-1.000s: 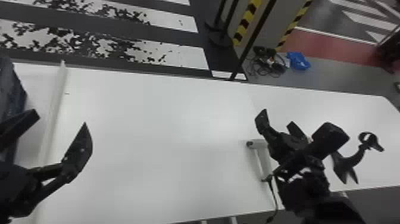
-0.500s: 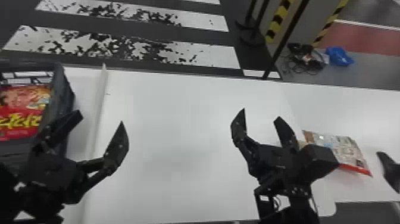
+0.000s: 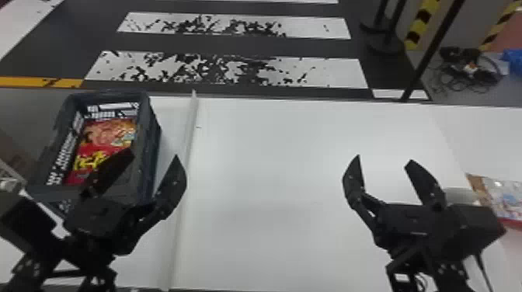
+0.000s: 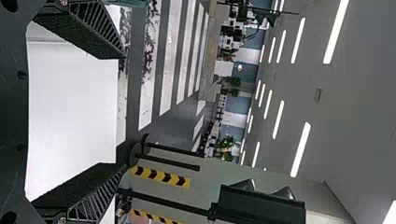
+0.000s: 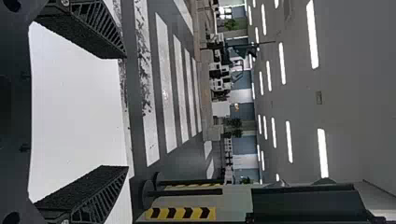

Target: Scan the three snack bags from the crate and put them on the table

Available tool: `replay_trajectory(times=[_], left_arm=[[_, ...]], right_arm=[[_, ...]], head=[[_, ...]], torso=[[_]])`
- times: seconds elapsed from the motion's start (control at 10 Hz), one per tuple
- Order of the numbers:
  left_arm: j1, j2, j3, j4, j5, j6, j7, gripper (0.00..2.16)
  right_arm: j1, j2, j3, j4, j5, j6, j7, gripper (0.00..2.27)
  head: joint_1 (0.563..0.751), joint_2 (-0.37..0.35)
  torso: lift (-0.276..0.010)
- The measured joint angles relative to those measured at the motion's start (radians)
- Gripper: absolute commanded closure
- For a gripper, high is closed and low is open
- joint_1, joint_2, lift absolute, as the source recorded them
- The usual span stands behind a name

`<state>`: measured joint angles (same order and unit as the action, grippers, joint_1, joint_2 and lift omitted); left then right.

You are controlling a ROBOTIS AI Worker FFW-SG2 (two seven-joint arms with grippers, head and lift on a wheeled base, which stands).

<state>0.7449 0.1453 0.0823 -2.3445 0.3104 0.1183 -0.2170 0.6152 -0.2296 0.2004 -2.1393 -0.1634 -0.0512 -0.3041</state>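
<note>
Dark floor [image 3: 233, 44] with broad white stripes, many of them scuffed, spreads beyond the white table [image 3: 272, 155]. A raised white strip [image 3: 191, 132] crosses the tabletop, and to its left sits the dark plastic crate [image 3: 152, 155]. The left gripper [image 3: 153, 155] is open, its fingers wide apart, one of them seen against the crate's near end and the other beside the crate. Well apart from it, the right gripper [image 3: 384, 160] also stands open and empty above the table. Inside the crate lies a red snack bag [image 3: 103, 136] with yellow lettering. Another snack bag [image 3: 505, 198], brown, pale and red, lies on the table at the right edge of the head view, partly hidden behind the right gripper.
</note>
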Motion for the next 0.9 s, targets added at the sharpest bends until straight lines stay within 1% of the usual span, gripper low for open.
replay_trajectory(times=[0.1, 0.2, 0.3, 0.4, 0.5, 0.6, 0.7, 0.8, 0.9], left_arm=[[0.000, -0.002, 0.043, -0.017, 0.032, 0.042, -0.010, 0.04], [-0.010, -0.004, 0.101, -0.038, 0.064, 0.111, -0.019, 0.05], [-0.042, -0.005, 0.175, -0.063, 0.102, 0.241, -0.027, 0.05], [-0.120, -0.007, 0.280, -0.087, 0.151, 0.495, -0.029, 0.05], [-0.215, -0.007, 0.358, -0.095, 0.179, 0.721, -0.029, 0.07], [-0.311, -0.004, 0.405, -0.091, 0.190, 0.873, -0.026, 0.07], [-0.411, 0.000, 0.436, -0.067, 0.187, 0.992, -0.022, 0.07], [-0.498, 0.010, 0.447, -0.018, 0.180, 1.066, -0.014, 0.07], [-0.567, 0.027, 0.445, 0.045, 0.166, 1.088, 0.000, 0.07]], right_arm=[[-0.014, -0.001, -0.030, 0.011, -0.024, 0.043, 0.028, 0.03], [-0.029, -0.002, -0.049, 0.025, -0.038, 0.071, 0.036, 0.03], [-0.040, -0.002, -0.061, 0.036, -0.044, 0.083, 0.040, 0.03], [-0.051, -0.003, -0.070, 0.046, -0.047, 0.091, 0.044, 0.03], [-0.057, -0.005, -0.073, 0.054, -0.049, 0.093, 0.052, 0.03], [-0.063, -0.007, -0.074, 0.062, -0.050, 0.096, 0.054, 0.03], [-0.068, -0.008, -0.074, 0.074, -0.050, 0.096, 0.057, 0.03], [-0.070, -0.008, -0.074, 0.088, -0.050, 0.092, 0.061, 0.03], [-0.071, -0.008, -0.073, 0.100, -0.048, 0.087, 0.062, 0.03]], head=[[0.695, 0.017], [0.695, 0.029], [0.695, 0.042], [0.695, 0.078], [0.695, 0.115], [0.695, 0.127], [0.695, 0.145], [0.695, 0.161], [0.695, 0.169]], torso=[[-0.094], [-0.094], [-0.094], [-0.094], [-0.094], [-0.094], [-0.094], [-0.094], [-0.094]])
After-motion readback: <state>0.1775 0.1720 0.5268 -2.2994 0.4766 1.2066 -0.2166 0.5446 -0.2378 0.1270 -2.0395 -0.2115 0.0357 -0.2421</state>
